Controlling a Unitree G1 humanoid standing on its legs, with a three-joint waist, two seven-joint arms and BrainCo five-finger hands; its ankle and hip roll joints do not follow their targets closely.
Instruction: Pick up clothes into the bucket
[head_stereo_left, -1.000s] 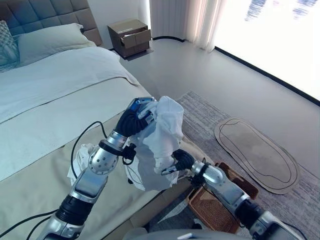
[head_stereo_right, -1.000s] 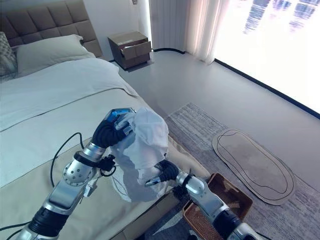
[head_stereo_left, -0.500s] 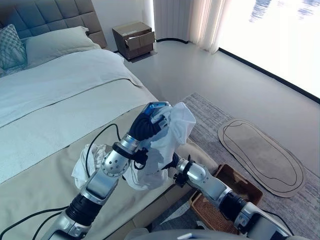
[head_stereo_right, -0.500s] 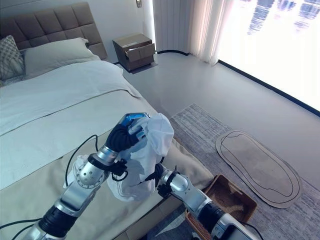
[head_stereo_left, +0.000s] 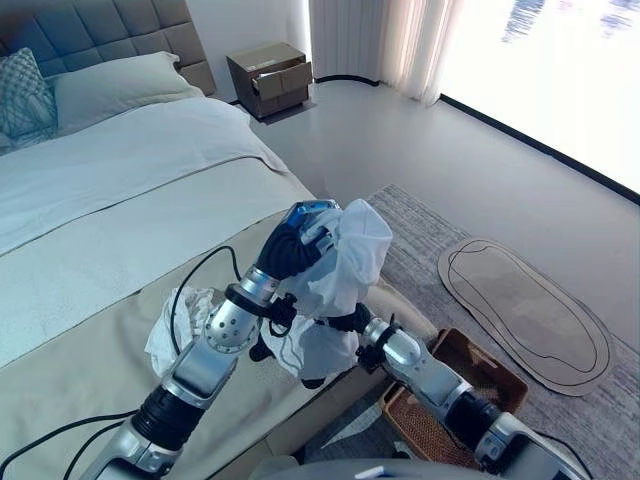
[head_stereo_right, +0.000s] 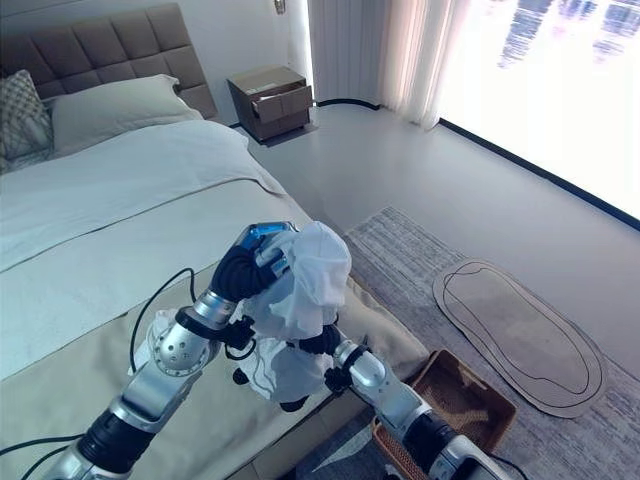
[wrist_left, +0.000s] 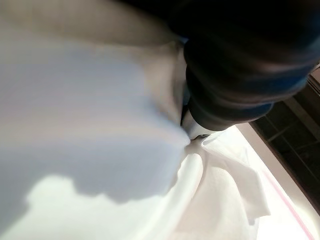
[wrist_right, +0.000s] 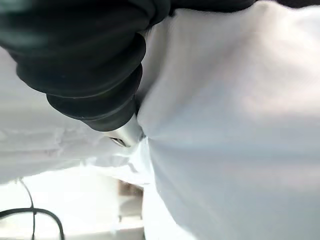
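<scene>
the right hand (head_stereo_left: 345, 322) has pushed deeper into the white garment (head_stereo_left: 340, 268), bunching its lower part; its fingers are closing on the cloth. the left hand (head_stereo_left: 292, 247) grips the garment's top, holding it above the bed (head_stereo_left: 120, 230) edge, the wicker basket (head_stereo_left: 440, 400) near on the floor.

Bright daylight from the window (head_stereo_left: 560, 60) far right, white glare there, wrist views blurry, cloth (wrist_left: 90, 125) shaded

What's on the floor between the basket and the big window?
In the left eye view, an oval mat lies on the grey rug between the woven basket and the window; past the mat the floor is bare.
</scene>
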